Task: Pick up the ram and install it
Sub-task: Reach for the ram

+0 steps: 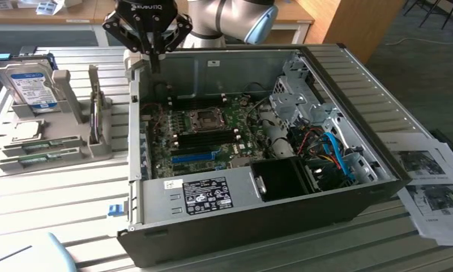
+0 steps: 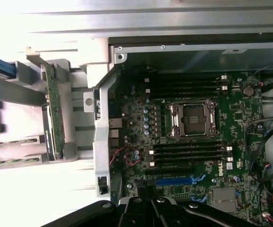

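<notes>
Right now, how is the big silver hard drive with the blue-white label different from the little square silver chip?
The big silver hard drive with the blue-white label stands upright; the little square silver chip lies flat. The drive is far larger than the chip. The drive has a label; the chip's top looks plain. Both sit on the grey plastic rack.

Silver-grey arm (image 1: 228,18) bent over from above, black gripper (image 1: 156,54) pointing straight down, fingers (image 1: 146,42) closed together
</notes>
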`<state>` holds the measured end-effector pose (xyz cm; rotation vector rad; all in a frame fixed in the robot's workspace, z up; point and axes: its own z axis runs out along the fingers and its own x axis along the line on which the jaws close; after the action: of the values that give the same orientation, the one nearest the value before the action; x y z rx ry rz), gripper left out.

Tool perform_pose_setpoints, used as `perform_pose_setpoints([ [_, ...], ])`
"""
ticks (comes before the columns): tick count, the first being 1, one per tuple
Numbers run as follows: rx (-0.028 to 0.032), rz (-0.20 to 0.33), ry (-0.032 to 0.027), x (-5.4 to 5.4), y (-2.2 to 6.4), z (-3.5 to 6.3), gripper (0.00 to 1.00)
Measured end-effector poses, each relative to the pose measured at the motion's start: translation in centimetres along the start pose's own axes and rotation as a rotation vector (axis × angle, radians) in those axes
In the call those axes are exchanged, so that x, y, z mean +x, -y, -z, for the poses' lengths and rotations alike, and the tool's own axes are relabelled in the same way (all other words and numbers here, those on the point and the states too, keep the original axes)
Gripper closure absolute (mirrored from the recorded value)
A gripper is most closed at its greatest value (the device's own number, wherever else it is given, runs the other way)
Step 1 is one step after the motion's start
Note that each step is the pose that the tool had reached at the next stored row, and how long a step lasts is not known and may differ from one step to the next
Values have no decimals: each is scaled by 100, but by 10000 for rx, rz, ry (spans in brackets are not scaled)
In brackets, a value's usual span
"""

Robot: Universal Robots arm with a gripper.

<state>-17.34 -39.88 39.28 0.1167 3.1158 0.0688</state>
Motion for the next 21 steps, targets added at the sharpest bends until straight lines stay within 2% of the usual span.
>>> perform_pose_setpoints([
  [21,0,0,0,338,25,5,91],
])
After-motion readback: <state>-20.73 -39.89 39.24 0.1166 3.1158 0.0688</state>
